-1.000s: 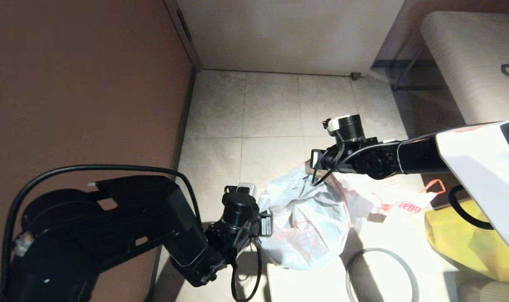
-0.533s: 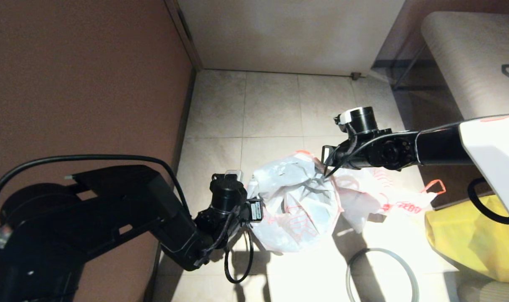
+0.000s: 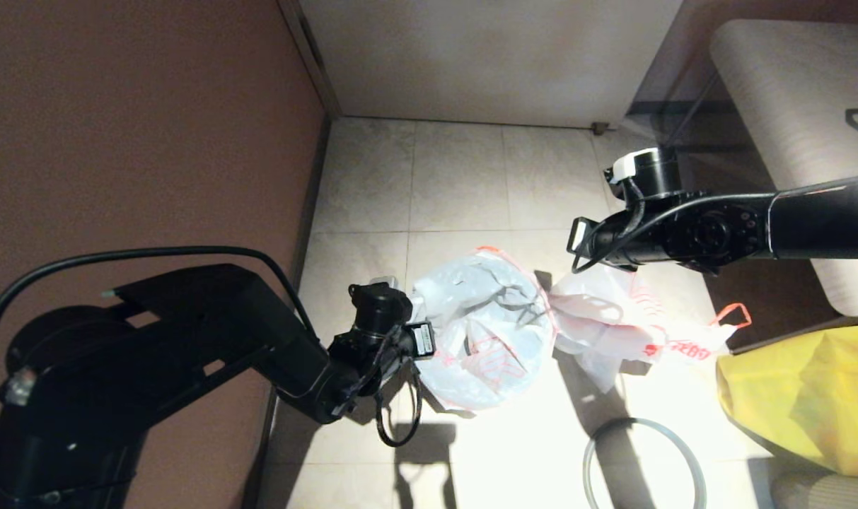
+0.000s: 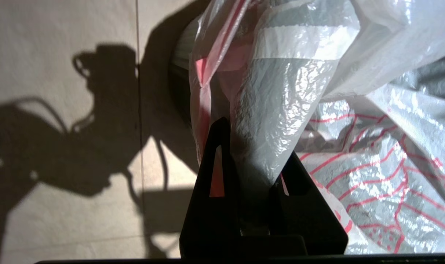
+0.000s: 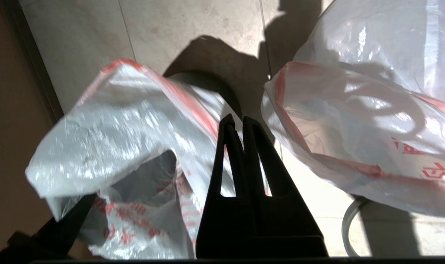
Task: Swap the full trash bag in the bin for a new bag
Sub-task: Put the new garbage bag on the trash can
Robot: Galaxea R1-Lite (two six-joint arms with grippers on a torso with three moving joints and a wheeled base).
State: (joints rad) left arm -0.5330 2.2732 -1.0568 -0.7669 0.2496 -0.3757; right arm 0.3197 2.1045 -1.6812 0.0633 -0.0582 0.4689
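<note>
Your left pincer point(image 4: 250, 146) clamped on edge of new bag point(image 3: 482, 339), which drapes over bin point(image 5: 207, 86); bin mostly hidden under plastic. Your right pincer point(image 5: 239, 126) closed, empty, raised above gap between new bag and full trash bag point(image 3: 612, 325) lying on floor point(image 3: 457, 184). Grey hoop point(image 3: 644, 459) on floor nearer you, yellow bag point(image 3: 803, 396) at right.
</note>
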